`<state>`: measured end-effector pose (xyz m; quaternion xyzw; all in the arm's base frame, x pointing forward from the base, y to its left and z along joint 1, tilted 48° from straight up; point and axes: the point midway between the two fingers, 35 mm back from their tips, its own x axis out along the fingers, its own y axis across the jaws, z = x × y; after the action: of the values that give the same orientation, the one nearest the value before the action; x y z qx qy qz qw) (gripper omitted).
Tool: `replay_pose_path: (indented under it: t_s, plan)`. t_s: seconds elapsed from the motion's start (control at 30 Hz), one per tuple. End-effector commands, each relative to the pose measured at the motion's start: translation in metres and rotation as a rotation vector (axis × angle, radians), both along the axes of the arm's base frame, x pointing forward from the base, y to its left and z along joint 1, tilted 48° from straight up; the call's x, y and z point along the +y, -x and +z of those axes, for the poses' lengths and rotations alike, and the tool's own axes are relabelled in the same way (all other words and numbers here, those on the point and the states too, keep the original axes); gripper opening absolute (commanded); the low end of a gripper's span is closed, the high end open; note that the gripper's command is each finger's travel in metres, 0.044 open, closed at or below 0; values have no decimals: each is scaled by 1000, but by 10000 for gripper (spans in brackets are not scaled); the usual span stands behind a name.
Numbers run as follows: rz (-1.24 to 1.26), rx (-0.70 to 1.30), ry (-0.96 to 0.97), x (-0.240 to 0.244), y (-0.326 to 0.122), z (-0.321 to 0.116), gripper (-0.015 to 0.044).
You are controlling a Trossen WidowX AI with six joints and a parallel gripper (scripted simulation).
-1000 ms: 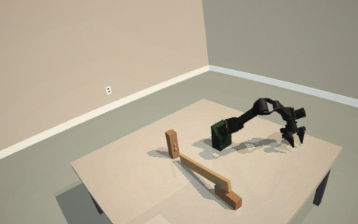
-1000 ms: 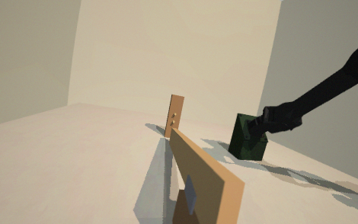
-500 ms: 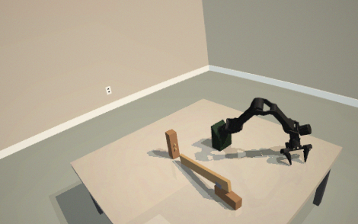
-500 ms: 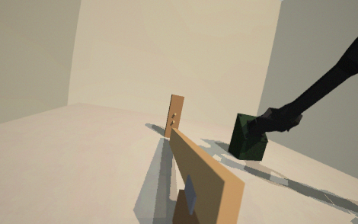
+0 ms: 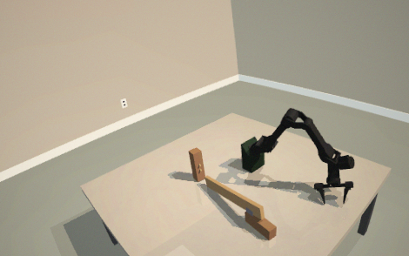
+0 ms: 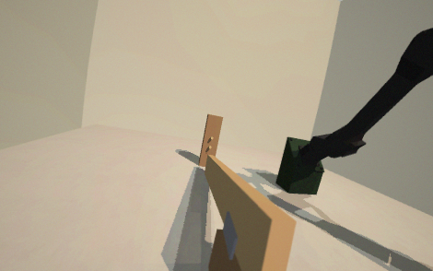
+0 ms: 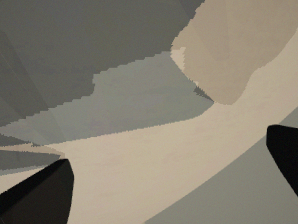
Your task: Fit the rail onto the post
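The long wooden rail (image 5: 234, 196) (image 6: 239, 198) rests with its far end in the bracket (image 5: 249, 212) (image 6: 230, 235) on the low footboard block (image 5: 261, 227) (image 6: 223, 251). Its near end is down at the table, in front of the short upright post (image 5: 196, 165) (image 6: 213, 129). Two pegs stick out of the post, and both show bare above the rail's near end. The holes in the rail's end are not visible. My gripper (image 5: 334, 203) (image 7: 172, 153) is wide open and empty, above the right part of the table, well away from the rail.
The arm's dark green base (image 5: 252, 156) (image 6: 299, 170) stands on the table (image 5: 144, 196), right of the post. The arm arches from it towards the table's right side. The table's edge and the floor beyond show in the wrist view, with shadows on the table top.
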<state>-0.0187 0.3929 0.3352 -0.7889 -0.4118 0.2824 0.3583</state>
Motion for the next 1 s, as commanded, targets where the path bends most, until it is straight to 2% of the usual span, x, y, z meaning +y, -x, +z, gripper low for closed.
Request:
replay_pose_path:
  t_s: [0.0, 0.47, 0.83, 0.97]
  plan:
    - [-59, 52, -35, 1, -33, 5, 440]
    - [-333, 193, -146, -29, -182, 12, 440]
    - [-540, 275, -232, -88, -283, 12, 440]
    - [-603, 325, -296, -115, -308, 15, 440]
